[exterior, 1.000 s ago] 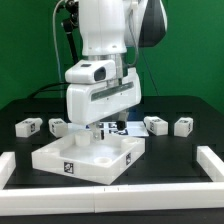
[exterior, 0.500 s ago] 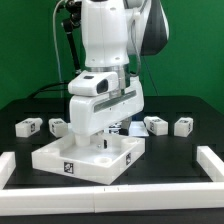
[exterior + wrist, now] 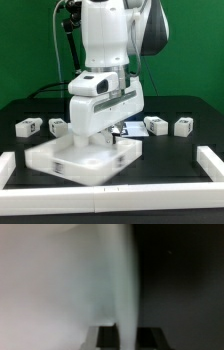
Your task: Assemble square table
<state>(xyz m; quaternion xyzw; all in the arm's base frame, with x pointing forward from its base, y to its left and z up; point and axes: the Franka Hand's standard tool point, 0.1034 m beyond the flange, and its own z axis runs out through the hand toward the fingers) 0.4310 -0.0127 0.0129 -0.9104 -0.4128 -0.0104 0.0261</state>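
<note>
The white square table slab (image 3: 88, 162) lies on the black table in front of the arm and looks blurred by motion. My gripper (image 3: 98, 140) is down on its far part, its fingers showing below the hand. In the wrist view the slab (image 3: 60, 280) fills one side, and its raised rim runs between my two dark fingers (image 3: 103, 338). The gripper (image 3: 125, 337) is shut on that rim. Two white block legs (image 3: 27, 127) (image 3: 58, 125) stand at the exterior view's left and two more (image 3: 156, 125) (image 3: 183, 126) at its right.
The marker board (image 3: 127, 128) lies behind the slab, partly hidden by the arm. A long white border rail (image 3: 214, 162) runs round the front and sides of the black table. A green wall stands behind.
The gripper came down onto the slab's rim and closed on it. The slab, sharp and still before, is now blurred and has shifted slightly toward the exterior view's left.
</note>
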